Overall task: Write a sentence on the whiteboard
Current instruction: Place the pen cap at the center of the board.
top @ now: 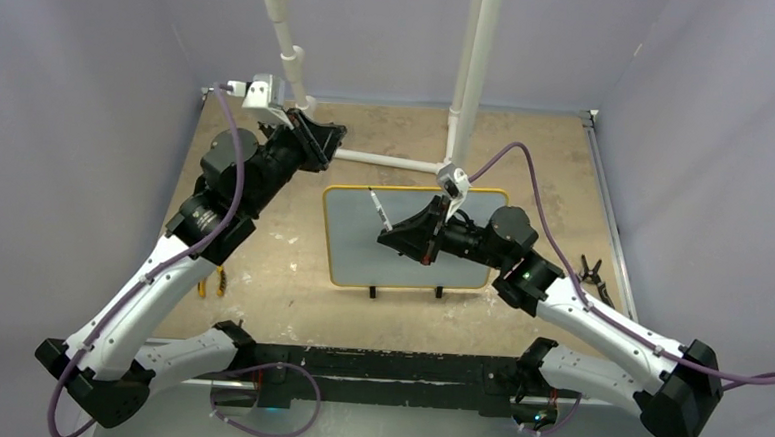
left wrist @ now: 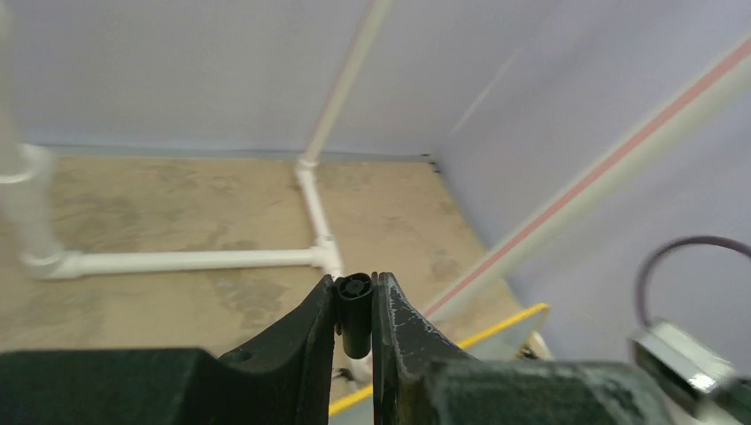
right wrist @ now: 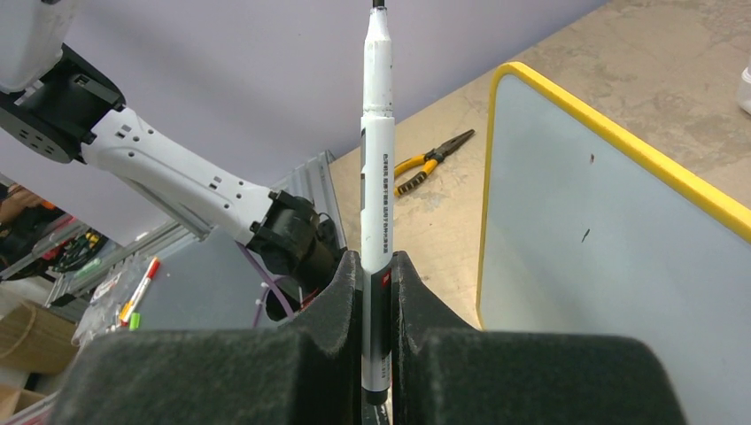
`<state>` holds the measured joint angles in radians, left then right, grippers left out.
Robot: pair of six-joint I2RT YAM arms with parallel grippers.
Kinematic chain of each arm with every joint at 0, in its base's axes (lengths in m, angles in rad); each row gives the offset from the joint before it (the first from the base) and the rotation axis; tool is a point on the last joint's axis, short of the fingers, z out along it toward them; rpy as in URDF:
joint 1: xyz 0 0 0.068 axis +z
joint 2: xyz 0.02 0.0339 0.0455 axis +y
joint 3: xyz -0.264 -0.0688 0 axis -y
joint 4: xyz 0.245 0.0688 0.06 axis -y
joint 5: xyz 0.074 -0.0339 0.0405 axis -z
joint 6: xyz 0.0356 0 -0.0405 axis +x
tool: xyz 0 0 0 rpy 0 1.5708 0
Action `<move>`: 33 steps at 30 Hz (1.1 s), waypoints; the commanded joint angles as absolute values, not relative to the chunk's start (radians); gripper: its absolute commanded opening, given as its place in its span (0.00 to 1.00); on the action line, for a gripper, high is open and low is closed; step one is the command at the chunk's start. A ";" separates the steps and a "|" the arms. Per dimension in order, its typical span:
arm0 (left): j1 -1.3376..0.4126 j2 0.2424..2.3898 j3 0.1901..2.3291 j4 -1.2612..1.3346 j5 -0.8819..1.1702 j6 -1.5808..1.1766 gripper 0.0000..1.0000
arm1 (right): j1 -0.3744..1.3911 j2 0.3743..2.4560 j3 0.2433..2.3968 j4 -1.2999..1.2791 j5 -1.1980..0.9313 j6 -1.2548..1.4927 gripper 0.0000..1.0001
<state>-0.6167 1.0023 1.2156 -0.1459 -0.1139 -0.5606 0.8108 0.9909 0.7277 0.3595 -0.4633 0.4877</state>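
Note:
The whiteboard (top: 362, 247), pale grey with a yellow frame and two black feet, stands upright in the middle of the table. It also shows in the right wrist view (right wrist: 602, 266) and as a yellow edge in the left wrist view (left wrist: 496, 323). No sentence shows on it, only two tiny dark specks. My right gripper (top: 395, 237) is shut on a white marker (right wrist: 378, 159) and hovers in front of the board, with the black tip pointing to its upper left part. My left gripper (left wrist: 354, 288) is shut on the black marker cap (left wrist: 355, 310), raised beyond the board's upper left corner (top: 330, 137).
A white pipe frame (top: 386, 161) stands on the table just behind the board and shows in the left wrist view (left wrist: 177, 261). Yellow-handled pliers (top: 212, 281) lie left of the board. A black tool (top: 593, 279) lies near the right wall.

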 commanded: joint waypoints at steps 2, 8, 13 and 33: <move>-0.435 1.055 1.294 -0.386 -0.175 -0.389 0.00 | 0.815 0.950 0.735 0.370 -0.462 0.494 0.00; -0.239 1.100 1.176 -0.481 -0.097 -0.372 0.00 | 0.815 0.901 0.719 0.363 -0.444 0.483 0.00; -0.233 1.143 0.963 -0.492 -0.065 -0.400 0.00 | 0.815 0.863 0.706 0.339 -0.424 0.463 0.00; -0.233 1.514 0.819 -0.495 -0.051 -0.362 0.14 | 0.815 0.777 0.666 0.239 -0.409 0.411 0.00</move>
